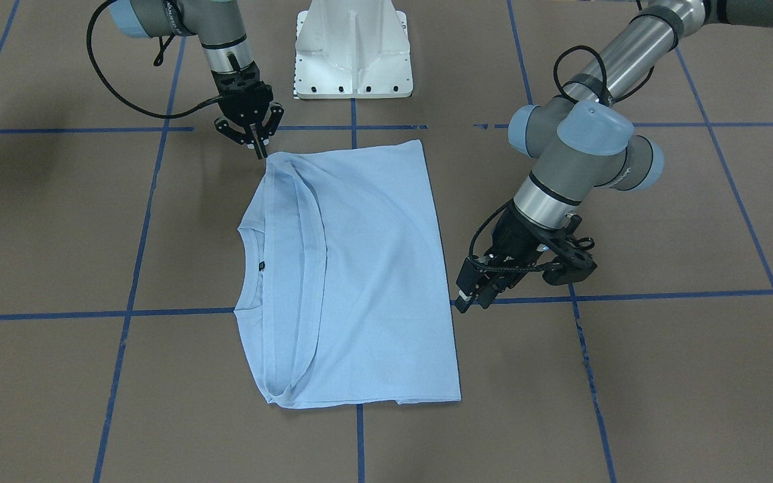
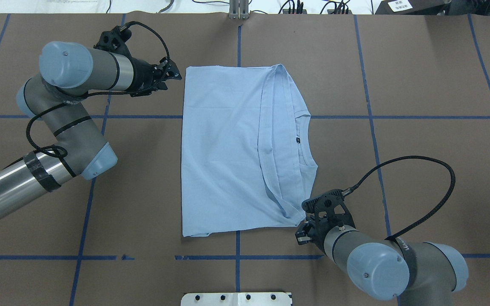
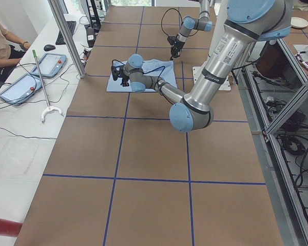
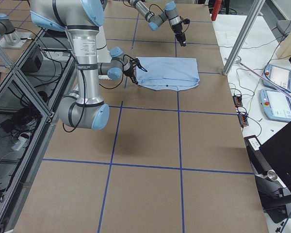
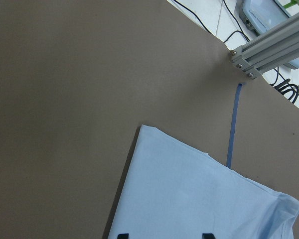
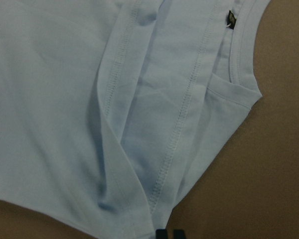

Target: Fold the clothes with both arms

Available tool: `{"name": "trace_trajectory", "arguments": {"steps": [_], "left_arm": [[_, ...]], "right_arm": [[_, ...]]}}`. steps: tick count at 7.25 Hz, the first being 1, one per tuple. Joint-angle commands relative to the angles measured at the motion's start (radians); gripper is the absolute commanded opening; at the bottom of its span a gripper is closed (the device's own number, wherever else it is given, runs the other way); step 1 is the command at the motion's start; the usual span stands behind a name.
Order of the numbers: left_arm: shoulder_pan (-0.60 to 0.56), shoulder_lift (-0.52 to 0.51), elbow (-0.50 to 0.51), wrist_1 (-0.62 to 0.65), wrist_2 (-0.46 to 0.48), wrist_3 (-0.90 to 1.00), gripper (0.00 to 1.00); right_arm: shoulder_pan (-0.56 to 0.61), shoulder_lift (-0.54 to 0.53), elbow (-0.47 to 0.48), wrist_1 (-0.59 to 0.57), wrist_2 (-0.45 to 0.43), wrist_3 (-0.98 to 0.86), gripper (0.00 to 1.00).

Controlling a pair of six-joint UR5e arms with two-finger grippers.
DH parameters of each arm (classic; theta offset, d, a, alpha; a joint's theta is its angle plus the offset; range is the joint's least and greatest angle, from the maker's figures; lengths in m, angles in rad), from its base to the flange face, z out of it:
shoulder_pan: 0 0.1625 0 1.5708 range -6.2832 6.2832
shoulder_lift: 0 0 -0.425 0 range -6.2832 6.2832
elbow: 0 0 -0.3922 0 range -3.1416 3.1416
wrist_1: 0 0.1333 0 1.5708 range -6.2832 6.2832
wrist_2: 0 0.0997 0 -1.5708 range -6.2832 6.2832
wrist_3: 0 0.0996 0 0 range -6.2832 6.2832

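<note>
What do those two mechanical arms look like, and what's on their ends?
The left arm and right arm are grey-and-silver tubes linked by rounded joints with pale blue caps, wrapped with black bands and trailed by looping black cables. The left tool and right tool are black, skeletal two-finger claws.

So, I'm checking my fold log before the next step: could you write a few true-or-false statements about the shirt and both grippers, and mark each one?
1. The light blue short-sleeved T-shirt lies folded into a rough rectangle on the brown table. True.
2. The left gripper is shut. False: in the left wrist view its fingertips stand wide apart.
3. The dark neck label inside the collar shows. True.
4. The right gripper is over the shirt's middle. False: it is at a collar-side corner, on the edge nearest the robot's base.
</note>
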Motion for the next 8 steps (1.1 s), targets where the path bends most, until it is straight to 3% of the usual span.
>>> {"name": "trace_trajectory", "arguments": {"steps": [1,2,4,6,8], "left_arm": [[0.000,0.000,-0.003,0.000,0.004,0.001,0.58],[0.000,0.000,-0.006,0.002,0.004,0.001,0.58],[0.000,0.000,-0.019,0.005,0.004,-0.001,0.59],[0.000,0.015,-0.035,0.005,0.003,0.001,0.59],[0.001,0.015,-0.036,0.005,0.004,0.001,0.59]], "right_arm": [[-0.019,-0.008,0.014,0.000,-0.030,0.037,0.61],[-0.022,0.004,0.033,-0.002,-0.030,0.059,0.62],[-0.021,0.134,-0.030,-0.015,-0.040,0.319,0.65],[-0.024,0.136,-0.071,-0.015,-0.040,0.643,0.87],[-0.021,0.128,-0.083,-0.017,-0.040,0.740,0.86]]}}
